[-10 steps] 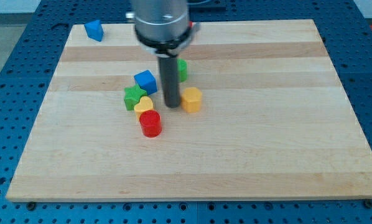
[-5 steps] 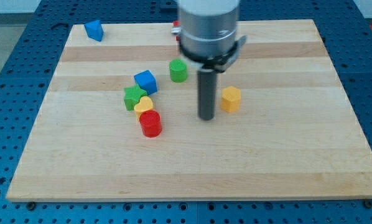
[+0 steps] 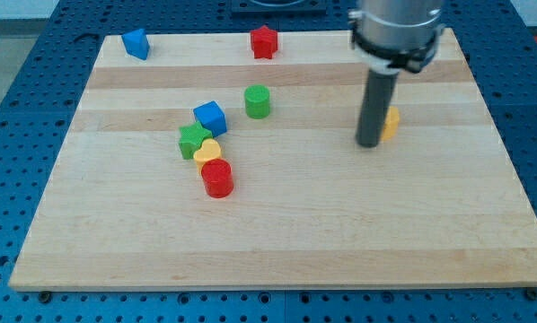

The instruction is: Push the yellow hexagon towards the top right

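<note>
The yellow hexagon (image 3: 391, 124) lies right of the board's middle, mostly hidden behind my dark rod. My tip (image 3: 369, 144) rests on the board against the hexagon's lower left side. Only the hexagon's right edge shows past the rod.
A green cylinder (image 3: 257, 101), blue cube (image 3: 210, 117), green star (image 3: 193, 140), yellow heart (image 3: 208, 150) and red cylinder (image 3: 218, 178) cluster left of the middle. A red star (image 3: 264, 41) sits at the top edge, a blue block (image 3: 136, 43) at the top left. The wooden board (image 3: 277, 233) has blue pegboard around it.
My tip has swept right and slightly up across the board, pushing the yellow hexagon from the middle to the right. The other blocks stayed put; the red star is now uncovered.
</note>
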Tool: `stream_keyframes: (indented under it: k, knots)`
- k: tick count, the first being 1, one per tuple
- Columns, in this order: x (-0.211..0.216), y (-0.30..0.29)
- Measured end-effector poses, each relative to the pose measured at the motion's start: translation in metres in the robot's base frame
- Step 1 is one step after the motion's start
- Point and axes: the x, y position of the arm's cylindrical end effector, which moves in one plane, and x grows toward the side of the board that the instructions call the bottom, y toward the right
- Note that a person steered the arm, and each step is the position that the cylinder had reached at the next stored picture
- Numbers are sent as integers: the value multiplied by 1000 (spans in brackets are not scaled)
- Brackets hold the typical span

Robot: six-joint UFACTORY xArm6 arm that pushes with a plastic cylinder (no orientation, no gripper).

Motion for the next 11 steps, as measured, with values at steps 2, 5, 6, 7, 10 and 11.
stream_keyframes:
  k: [2,5,6,7,10,11]
  knots:
    - [-84,64]
    - [-97,97]
    - [-137,97]
    - [-152,97]
    - [-125,39]
    - [-158,38]
